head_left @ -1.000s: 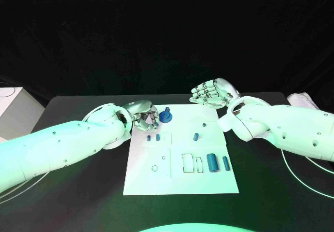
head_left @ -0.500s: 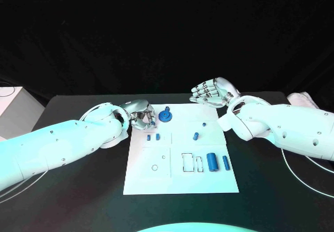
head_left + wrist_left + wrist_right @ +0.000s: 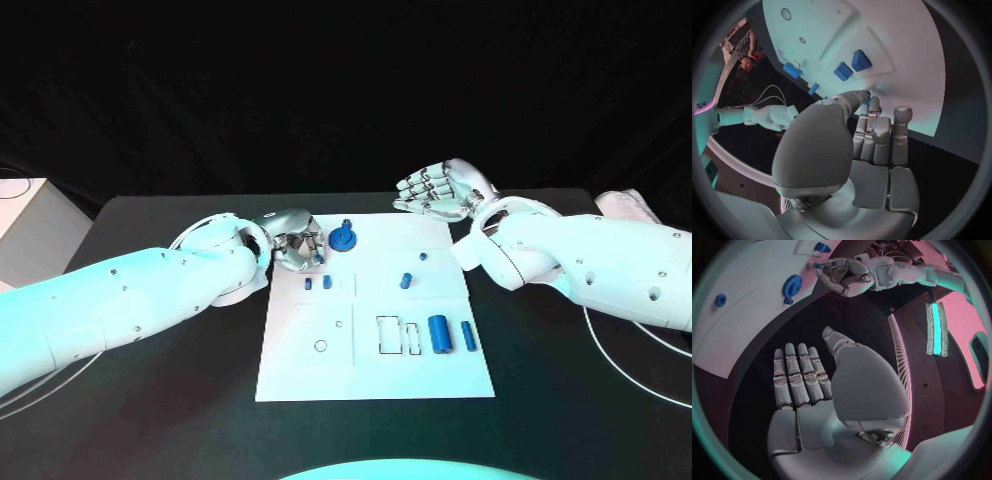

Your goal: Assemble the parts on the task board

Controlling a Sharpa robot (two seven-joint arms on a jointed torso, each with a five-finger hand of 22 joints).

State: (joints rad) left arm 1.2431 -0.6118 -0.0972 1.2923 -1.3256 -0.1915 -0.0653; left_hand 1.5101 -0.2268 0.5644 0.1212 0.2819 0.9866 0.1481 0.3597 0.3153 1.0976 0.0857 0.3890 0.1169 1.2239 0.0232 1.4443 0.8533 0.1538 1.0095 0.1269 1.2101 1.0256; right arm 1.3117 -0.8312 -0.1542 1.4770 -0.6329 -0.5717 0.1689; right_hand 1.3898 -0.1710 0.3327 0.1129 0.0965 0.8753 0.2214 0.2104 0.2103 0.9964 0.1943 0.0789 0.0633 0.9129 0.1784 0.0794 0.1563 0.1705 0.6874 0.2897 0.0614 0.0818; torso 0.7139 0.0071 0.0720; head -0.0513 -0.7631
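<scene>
The left silver hand (image 3: 296,243), fingers curled together and holding a small blue part, hovers at the far left corner of the white rectangular task board (image 3: 378,372) mid-table. Small blue parts (image 3: 440,335) lie on it. The right silver hand (image 3: 444,192), fingers apart, hangs past its far edge.

The task board (image 3: 375,380) lies in the middle of the desk (image 3: 159,400). The left robot hand (image 3: 293,240) sits over the board's far left corner, just left of the disc-shaped part (image 3: 343,240). The right robot hand (image 3: 440,192) hovers beyond the far right corner. Two small parts (image 3: 317,283) stand side by side nearer the middle, a peg (image 3: 407,282) to their right. Two cylinders (image 3: 451,335) lie near the right edge.
</scene>
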